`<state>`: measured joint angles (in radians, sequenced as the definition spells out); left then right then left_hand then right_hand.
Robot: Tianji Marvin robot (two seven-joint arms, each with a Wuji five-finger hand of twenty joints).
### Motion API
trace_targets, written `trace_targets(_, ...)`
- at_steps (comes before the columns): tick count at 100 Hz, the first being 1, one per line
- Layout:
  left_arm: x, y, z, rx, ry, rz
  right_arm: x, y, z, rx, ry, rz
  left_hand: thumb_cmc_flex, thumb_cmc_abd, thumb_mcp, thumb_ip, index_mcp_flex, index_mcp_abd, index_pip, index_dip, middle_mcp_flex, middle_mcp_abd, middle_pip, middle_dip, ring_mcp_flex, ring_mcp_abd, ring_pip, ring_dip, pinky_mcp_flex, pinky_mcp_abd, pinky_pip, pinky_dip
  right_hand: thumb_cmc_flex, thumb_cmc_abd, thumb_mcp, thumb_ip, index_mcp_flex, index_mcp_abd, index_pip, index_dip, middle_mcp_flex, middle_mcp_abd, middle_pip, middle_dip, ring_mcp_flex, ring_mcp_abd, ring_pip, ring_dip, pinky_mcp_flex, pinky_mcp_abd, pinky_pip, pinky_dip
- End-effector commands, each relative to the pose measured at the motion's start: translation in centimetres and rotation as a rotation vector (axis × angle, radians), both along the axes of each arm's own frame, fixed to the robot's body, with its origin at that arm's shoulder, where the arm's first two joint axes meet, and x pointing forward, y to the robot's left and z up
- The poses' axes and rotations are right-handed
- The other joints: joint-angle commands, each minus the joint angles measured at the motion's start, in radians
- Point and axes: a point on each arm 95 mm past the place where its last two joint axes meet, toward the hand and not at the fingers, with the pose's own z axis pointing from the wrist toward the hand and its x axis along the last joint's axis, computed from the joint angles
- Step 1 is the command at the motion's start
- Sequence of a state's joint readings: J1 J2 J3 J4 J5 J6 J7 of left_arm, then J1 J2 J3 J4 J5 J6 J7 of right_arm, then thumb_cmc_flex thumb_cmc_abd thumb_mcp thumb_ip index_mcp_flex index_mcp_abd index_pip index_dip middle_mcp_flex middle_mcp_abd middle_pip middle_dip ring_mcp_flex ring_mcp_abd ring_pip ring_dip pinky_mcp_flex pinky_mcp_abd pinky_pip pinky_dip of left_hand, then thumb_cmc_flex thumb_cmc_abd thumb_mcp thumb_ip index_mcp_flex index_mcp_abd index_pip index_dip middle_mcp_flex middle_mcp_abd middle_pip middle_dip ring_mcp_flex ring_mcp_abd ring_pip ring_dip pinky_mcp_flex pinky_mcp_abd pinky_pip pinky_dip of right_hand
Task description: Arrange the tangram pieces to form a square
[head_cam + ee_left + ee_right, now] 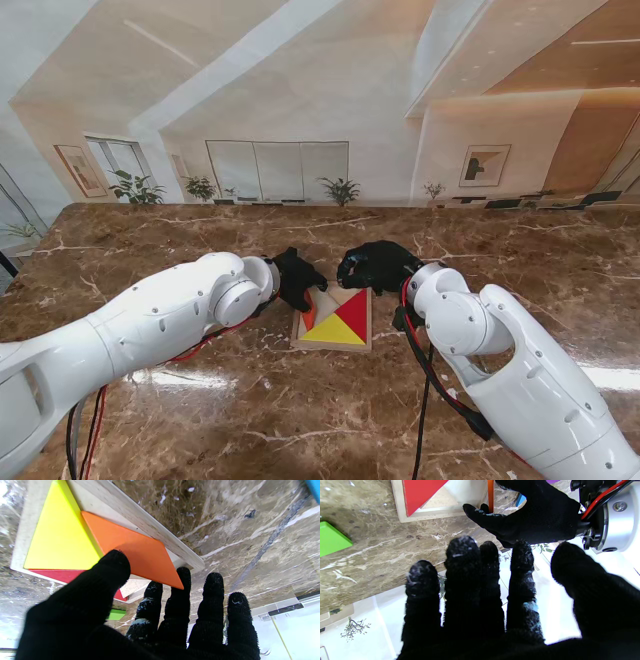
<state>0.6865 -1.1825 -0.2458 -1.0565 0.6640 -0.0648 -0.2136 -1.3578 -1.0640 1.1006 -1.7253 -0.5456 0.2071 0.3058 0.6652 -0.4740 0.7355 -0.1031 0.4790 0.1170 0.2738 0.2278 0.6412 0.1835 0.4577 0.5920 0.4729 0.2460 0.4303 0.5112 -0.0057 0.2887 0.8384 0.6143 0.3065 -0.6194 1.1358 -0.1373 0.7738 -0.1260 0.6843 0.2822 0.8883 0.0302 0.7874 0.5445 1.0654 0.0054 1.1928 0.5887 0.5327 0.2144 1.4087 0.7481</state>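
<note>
My left hand (160, 620) pinches orange piece (135, 547), thumb on top, fingers under, tilted over tray (155, 525) w/ yellow piece (60, 535) & red piece (353, 313). Right hand (480, 605) spread, holding nothing, green piece (331, 538) just beyond it.

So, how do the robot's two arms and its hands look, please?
Both arms are glossy white, with rounded shells: the left arm and the right arm. Red and black cables run along each. The left hand and the right hand wear black knitted gloves over five fingers; a silver metal wrist shows.
</note>
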Motion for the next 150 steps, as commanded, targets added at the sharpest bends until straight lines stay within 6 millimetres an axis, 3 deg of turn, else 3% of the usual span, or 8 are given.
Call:
trace_targets(1, 0.1, 0.0, 0.2, 0.007, -0.005, 0.002, -0.1, -0.1, -0.7, -0.003, 0.031, 0.002, -0.040, 0.022, -0.009, 0.009, -0.030, 0.031, -0.022, -0.029, -0.039, 0.026, -0.006, 0.005, -0.013, 0.021, -0.014, 0.001, -0.021, 0.009, -0.018, 0.022, -0.046, 0.024, 0.008, 0.022, 0.002, 0.005, 0.020, -0.004, 0.014, 0.006, 0.012, -0.005, 0.034, -0.002, 0.020, -0.007, 0.009, 0.000, 0.040, -0.003)
trace_targets(59, -0.2, 0.3, 0.1, 0.021, -0.006, 0.020, -0.1, -0.2, -0.8, 0.006, 0.042, 0.001, -0.060, 0.043, -0.019, 0.007, -0.004, -0.037, 0.075, 0.022, -0.185, 0.050, -0.068, -0.044, -0.113, 0.014, -0.029, 0.003, -0.061, -0.011, -0.046, 0.045, -0.046, 0.026, 0.008, 0.022, 0.005, 0.007, 0.020, -0.004, 0.017, 0.008, 0.012, -0.006, 0.035, -0.002, 0.020, -0.007, 0.008, -0.001, 0.040, -0.004)
trace_targets(82, -0.3, 0.7, 0.4, 0.018, -0.014, 0.004, -0.1, -0.2, -0.8, 0.006, 0.045, 0.000, -0.016, 0.054, -0.024, 0.010, -0.035, -0.137, 0.140, 0.058, -0.157, 0.029, -0.047, -0.048, -0.092, 0.001, -0.014, 0.011, -0.047, -0.017, -0.036, 0.065, -0.046, 0.028, 0.008, 0.022, 0.003, 0.008, 0.019, -0.004, 0.018, 0.007, 0.012, -0.005, 0.035, 0.000, 0.020, -0.007, 0.009, 0.000, 0.041, -0.004)
trace_targets(93, -0.3, 0.9, 0.6, 0.007, -0.017, 0.002, -0.1, -0.2, -0.9, 0.008, 0.046, 0.000, 0.024, 0.054, -0.012, 0.012, -0.042, -0.180, 0.183, 0.079, -0.139, 0.020, 0.003, 0.003, -0.075, -0.005, 0.056, 0.057, -0.037, -0.023, 0.027, 0.097, -0.047, 0.030, 0.008, 0.022, 0.004, 0.008, 0.019, -0.004, 0.018, 0.007, 0.012, -0.005, 0.037, 0.001, 0.020, -0.007, 0.009, 0.000, 0.041, -0.004)
trace_targets(105, -0.4, 1.1, 0.6, 0.002, -0.016, 0.003, -0.1, -0.2, -0.9, 0.008, 0.044, -0.001, 0.079, 0.074, -0.018, 0.014, -0.035, -0.202, 0.204, 0.089, -0.106, 0.002, 0.096, 0.142, -0.060, -0.010, 0.221, 0.174, -0.029, -0.031, 0.149, 0.165, -0.047, 0.030, 0.008, 0.023, 0.004, 0.008, 0.020, -0.004, 0.018, 0.007, 0.012, -0.005, 0.036, 0.001, 0.020, -0.007, 0.009, 0.000, 0.041, -0.004)
trace_targets(120, -0.6, 1.1, 0.4, -0.003, -0.002, 0.017, -0.1, -0.2, -0.9, 0.009, 0.044, -0.003, 0.145, 0.108, -0.049, 0.018, -0.033, -0.234, 0.222, 0.098, -0.092, -0.007, 0.169, 0.275, -0.070, -0.012, 0.360, 0.266, -0.030, -0.043, 0.231, 0.219, -0.049, 0.035, 0.009, 0.023, 0.005, 0.007, 0.020, -0.004, 0.018, 0.007, 0.012, -0.005, 0.036, 0.001, 0.020, -0.007, 0.009, 0.001, 0.042, -0.004)
trace_targets(126, -0.7, 1.2, 0.3, -0.004, 0.008, 0.022, -0.1, -0.2, -0.9, 0.009, 0.044, -0.003, 0.185, 0.104, -0.084, -0.004, -0.036, -0.236, 0.226, 0.100, -0.086, -0.007, 0.168, 0.445, -0.077, -0.011, 0.393, 0.290, -0.033, -0.045, 0.242, 0.233, -0.049, 0.035, 0.009, 0.023, 0.004, 0.008, 0.019, -0.004, 0.019, 0.008, 0.013, -0.005, 0.036, 0.001, 0.020, -0.007, 0.008, 0.001, 0.042, -0.004)
trace_targets(150, -0.8, 1.2, 0.1, 0.010, 0.031, 0.035, 0.0, -0.2, -0.9, 0.011, 0.045, -0.003, 0.180, 0.115, -0.097, 0.000, -0.100, -0.225, 0.200, 0.089, -0.105, -0.006, 0.174, 0.492, -0.100, -0.011, 0.409, 0.298, -0.049, -0.050, 0.236, 0.232, -0.051, 0.038, 0.009, 0.024, 0.004, 0.007, 0.019, -0.005, 0.019, 0.007, 0.012, -0.005, 0.036, 0.000, 0.020, -0.007, 0.009, 0.000, 0.042, -0.004)
